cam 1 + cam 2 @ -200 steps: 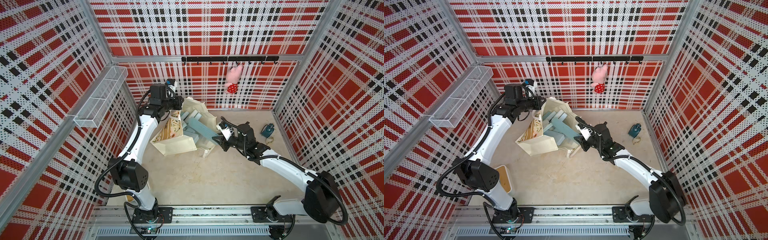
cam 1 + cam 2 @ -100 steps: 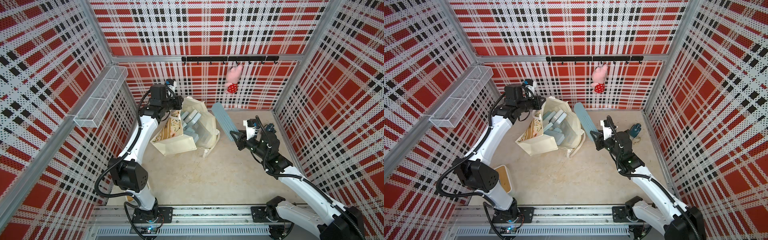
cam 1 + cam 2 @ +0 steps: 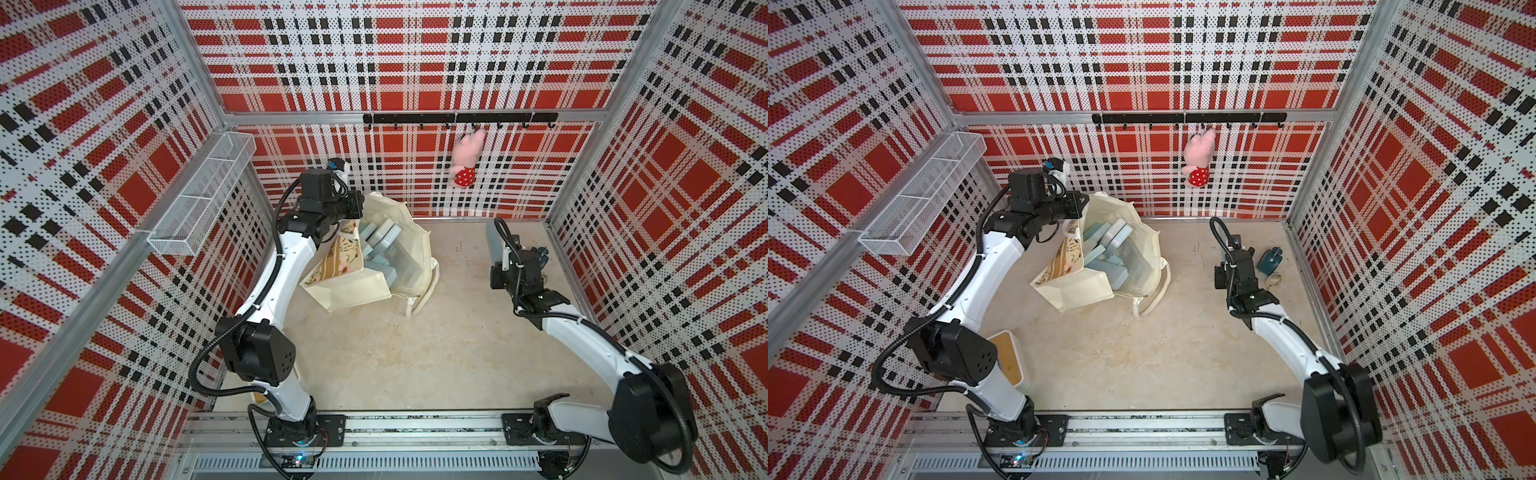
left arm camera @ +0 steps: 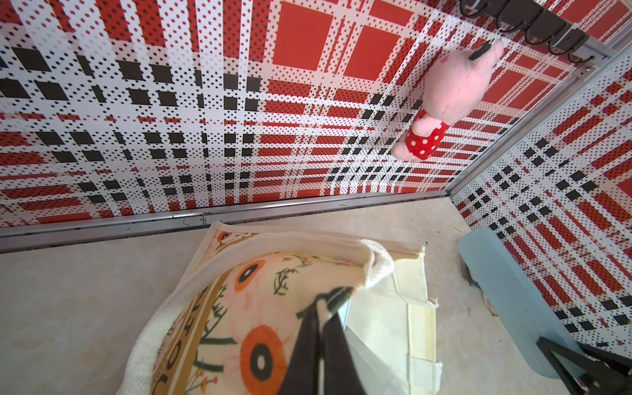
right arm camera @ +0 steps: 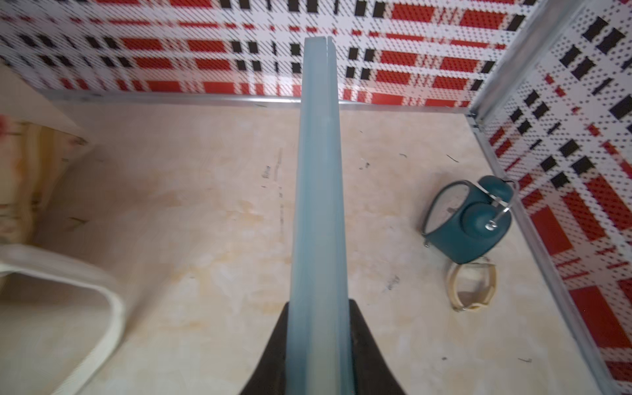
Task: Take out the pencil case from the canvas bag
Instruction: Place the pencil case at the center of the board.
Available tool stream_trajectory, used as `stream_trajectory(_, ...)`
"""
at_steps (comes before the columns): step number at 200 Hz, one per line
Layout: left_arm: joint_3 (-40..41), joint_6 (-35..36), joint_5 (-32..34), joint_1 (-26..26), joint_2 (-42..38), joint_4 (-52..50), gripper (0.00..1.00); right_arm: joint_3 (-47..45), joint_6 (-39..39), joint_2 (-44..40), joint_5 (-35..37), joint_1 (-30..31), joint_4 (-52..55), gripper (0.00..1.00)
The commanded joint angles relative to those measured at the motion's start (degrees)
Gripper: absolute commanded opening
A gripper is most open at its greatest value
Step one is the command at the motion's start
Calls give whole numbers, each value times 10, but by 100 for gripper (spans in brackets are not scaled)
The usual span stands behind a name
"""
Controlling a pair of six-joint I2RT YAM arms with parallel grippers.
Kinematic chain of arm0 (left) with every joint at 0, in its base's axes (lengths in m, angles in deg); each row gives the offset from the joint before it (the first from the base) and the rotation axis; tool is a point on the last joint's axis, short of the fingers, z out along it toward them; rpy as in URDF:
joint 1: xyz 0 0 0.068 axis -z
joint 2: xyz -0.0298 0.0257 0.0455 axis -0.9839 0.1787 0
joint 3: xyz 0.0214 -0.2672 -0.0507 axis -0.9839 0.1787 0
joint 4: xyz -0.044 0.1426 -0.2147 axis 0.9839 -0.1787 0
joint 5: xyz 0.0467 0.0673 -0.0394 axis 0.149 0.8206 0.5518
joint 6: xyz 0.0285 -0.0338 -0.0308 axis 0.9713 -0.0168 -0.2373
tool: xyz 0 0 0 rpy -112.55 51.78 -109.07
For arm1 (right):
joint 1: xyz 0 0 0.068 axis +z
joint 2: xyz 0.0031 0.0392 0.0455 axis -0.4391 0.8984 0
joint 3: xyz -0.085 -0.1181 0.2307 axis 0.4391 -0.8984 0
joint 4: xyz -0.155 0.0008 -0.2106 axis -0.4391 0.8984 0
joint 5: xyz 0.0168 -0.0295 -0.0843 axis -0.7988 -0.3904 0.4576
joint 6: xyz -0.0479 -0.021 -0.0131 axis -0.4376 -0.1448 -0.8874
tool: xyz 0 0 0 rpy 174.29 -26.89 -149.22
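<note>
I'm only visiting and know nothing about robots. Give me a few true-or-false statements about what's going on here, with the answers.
1. The right end effector holds a pale blue pencil case outside the bag. True.
2. The left end effector is open and touches nothing. False: it is shut on the bag's upper edge.
3. A teal alarm clock stands on the table. True.
4. The pink plush toy lies on the table. False: it hangs from the hook rail.
</note>
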Motion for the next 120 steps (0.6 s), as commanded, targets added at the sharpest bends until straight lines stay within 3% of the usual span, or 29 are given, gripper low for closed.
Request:
stream_trajectory(1, -18, -4, 5, -4, -20, 27, 0, 46, -57, 64, 72, -16, -10, 4)
stream_trajectory(48, -36, 2, 8, -8, -20, 9, 0, 103, -172, 199, 138, -18, -58, 3)
stream_trajectory(120, -48, 6, 9, -13, -23, -6, 0, 73, -338, 263, 161, -18, -154, 5)
